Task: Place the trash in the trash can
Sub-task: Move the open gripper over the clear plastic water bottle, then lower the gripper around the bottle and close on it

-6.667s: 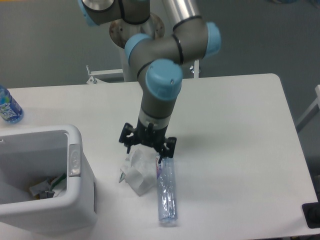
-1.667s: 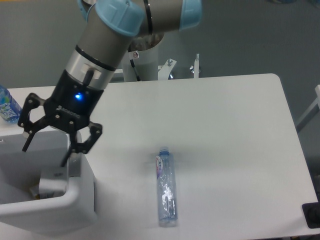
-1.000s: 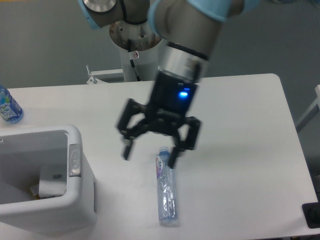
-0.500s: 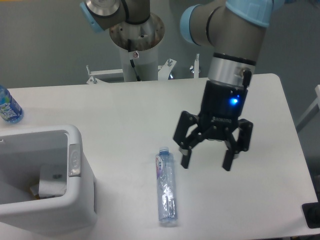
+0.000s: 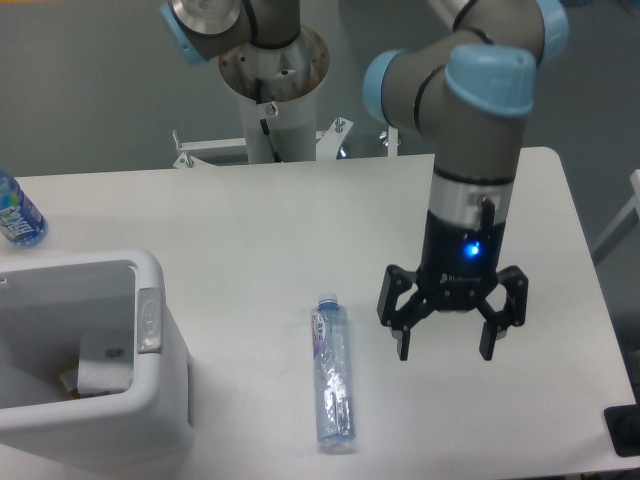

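The clear crinkled plastic bottle [image 5: 333,377] lies flat on the white table, its bluish cap pointing away from the front edge. My gripper [image 5: 446,350] hangs open to the right of the bottle, apart from it, with nothing between its fingers. The white trash can [image 5: 150,400] stands at the front left. Inside it the crumpled white paper wrapper [image 5: 104,362] rests against the right wall, among other scraps.
An upright blue-tinted bottle with a printed label [image 5: 17,213] stands at the table's left edge behind the can. The arm's base column [image 5: 272,90] rises behind the table's far edge. A dark object [image 5: 624,430] sits at the front right corner.
The gripper let the wrapper go into the can, then swung right across the table. In the last half second it moved a little further right and lower, still open.
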{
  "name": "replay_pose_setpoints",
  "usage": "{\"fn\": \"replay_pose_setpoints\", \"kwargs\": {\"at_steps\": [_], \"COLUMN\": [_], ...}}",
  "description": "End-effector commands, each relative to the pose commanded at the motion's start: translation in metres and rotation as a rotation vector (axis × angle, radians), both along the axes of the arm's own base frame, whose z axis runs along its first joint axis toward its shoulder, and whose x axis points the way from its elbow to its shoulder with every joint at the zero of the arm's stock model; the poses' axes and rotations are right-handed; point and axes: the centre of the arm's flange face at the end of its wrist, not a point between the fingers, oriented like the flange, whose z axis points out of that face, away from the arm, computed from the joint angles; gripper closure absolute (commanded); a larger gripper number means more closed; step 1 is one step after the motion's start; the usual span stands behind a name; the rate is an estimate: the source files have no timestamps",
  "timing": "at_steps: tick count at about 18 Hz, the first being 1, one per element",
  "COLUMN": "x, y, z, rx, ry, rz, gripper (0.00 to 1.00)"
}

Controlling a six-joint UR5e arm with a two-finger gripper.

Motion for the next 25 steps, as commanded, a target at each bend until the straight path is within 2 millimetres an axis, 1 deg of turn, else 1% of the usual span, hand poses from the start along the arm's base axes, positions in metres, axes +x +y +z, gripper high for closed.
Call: {"fn": "replay_pose_setpoints", "kwargs": {"at_steps": [2,4,6,8,10,12,14,16,18,20,25], "x": [-0.004,0.006,0.009,0.017,0.021,0.03,0.034,0.041,0.041,0.053,0.054], "y": [0.005,0.02,0.028,0.039,0.041,0.045,0.044,0.052,0.055,0.064,0.07], "z": [-0.013,-0.031,-0.048,-0.071,-0.089,-0.107,-0.116,-0.131,-0.141,-0.145,-0.171], "rx": [-0.011,-0.025,-0.038,-0.063,-0.082,-0.103,-0.126,-0.144,-0.157,-0.159,-0.178], "ry": [-0.014,-0.037,-0.062,-0.09,-0.114,-0.137,-0.14,-0.154,-0.164,-0.183,-0.221], "rz": [-0.001,-0.02,-0.03,-0.041,-0.045,-0.057,-0.056,-0.07,-0.054,-0.041,-0.016], "gripper": [0.0,0.0,0.0,0.0,0.0,0.0,0.0,0.0,0.0,0.0,0.0]}}
